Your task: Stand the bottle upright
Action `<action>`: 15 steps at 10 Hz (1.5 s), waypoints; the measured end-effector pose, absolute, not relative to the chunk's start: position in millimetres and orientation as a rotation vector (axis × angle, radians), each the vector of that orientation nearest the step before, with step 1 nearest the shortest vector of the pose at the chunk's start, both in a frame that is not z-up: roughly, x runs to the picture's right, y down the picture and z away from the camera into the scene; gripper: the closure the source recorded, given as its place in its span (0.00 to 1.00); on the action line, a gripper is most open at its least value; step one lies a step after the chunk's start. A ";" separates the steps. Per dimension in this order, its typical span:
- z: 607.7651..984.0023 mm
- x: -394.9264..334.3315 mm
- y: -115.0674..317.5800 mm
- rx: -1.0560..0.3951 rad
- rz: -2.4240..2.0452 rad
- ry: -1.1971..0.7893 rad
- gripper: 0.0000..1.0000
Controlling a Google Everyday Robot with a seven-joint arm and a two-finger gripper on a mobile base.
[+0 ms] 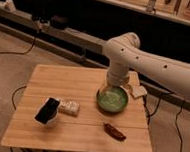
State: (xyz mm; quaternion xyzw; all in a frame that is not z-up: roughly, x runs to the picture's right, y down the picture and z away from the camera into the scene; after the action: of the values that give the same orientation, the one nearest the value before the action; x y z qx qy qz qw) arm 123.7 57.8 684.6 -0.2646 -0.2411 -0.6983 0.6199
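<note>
Gripper (114, 86) hung at the lower end of the white arm (154, 65), right of frame centre, directly over the far rim of the green bowl (117, 106). Wrist housing blocked the view of it; could not tell whether it was open or closed, nor whether it touched the bowl. Nothing seen held.

Arm entered from the right edge, rose to a bend near the upper middle of the frame, then dropped straight down toward the bowl.

Bowl sat on the right half of the wooden table (63, 80), close to the far right corner. Small pale object (138, 91) lay just right of the bowl at the table's edge; identity unclear.

Dark brown oblong object (114, 132) lay below the bowl in the frame, near the front edge, apart from it.

Bottle (69, 107) lay on its side in the lower left part of the table, long axis roughly left to right, well apart from the gripper and bowl. Black rectangular object (48, 110) sat just to its left, tilted, close against it or touching; contact not clear.

Dark cables (13, 51) ran across the floor at left. Long low ledge (67, 34) crossed the upper frame behind the table.
</note>
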 end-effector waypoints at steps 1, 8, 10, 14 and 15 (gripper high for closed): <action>684.6 123.7 57.8 -0.608 -1.606 -0.555 0.20; 684.6 123.3 57.7 -0.608 -1.606 -0.555 0.20; 685.3 122.7 55.0 -0.601 -1.629 -0.555 0.20; 691.0 97.0 25.2 -0.454 -1.930 -0.576 0.20; 688.8 82.8 17.5 -0.362 -2.040 -0.601 0.20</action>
State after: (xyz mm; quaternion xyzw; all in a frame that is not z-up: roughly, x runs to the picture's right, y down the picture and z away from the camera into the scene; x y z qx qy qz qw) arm 82.8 17.5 688.8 -0.1480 -0.2455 -0.8335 0.4724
